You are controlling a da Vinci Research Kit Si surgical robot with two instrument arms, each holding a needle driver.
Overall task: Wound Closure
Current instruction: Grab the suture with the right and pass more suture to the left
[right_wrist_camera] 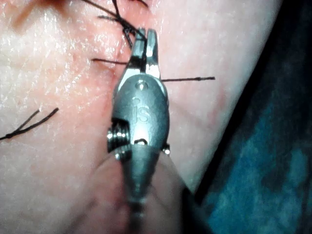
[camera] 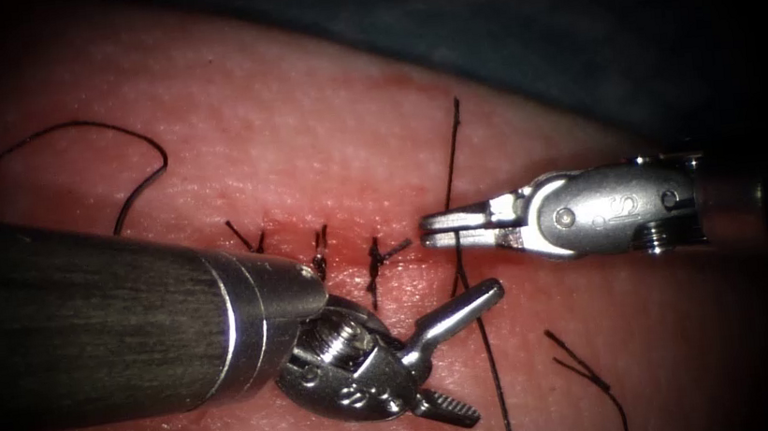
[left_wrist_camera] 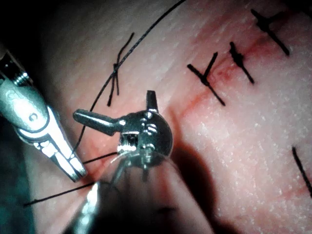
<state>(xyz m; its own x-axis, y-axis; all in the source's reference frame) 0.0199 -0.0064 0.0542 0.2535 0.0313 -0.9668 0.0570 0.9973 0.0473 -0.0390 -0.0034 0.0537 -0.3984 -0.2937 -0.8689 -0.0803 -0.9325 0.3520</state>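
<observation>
The tissue [camera: 299, 111] has a cut [camera: 350, 250] running across it, closed by three knotted stitches [camera: 376, 263]. My right tool [camera: 430, 230] reaches in from the right to the cut's right end. Its jaws are shut on a long black thread [camera: 452, 143] that runs from above the cut to below it. The right wrist view has the same thread [right_wrist_camera: 190, 79] crossing at those jaws [right_wrist_camera: 145, 41]. Just below the cut my left tool [camera: 482, 352] stands open wide beside the thread, holding nothing. The left wrist view gives both the spread jaws [left_wrist_camera: 119, 107] and the stitches [left_wrist_camera: 207, 78].
A slack loop of thread [camera: 113, 129] lies on the tissue at the upper left. A short cut piece of thread [camera: 587, 374] rests at the lower right. Dark cloth [camera: 572, 19] borders the tissue's far edge. Red fluid stains the cut line.
</observation>
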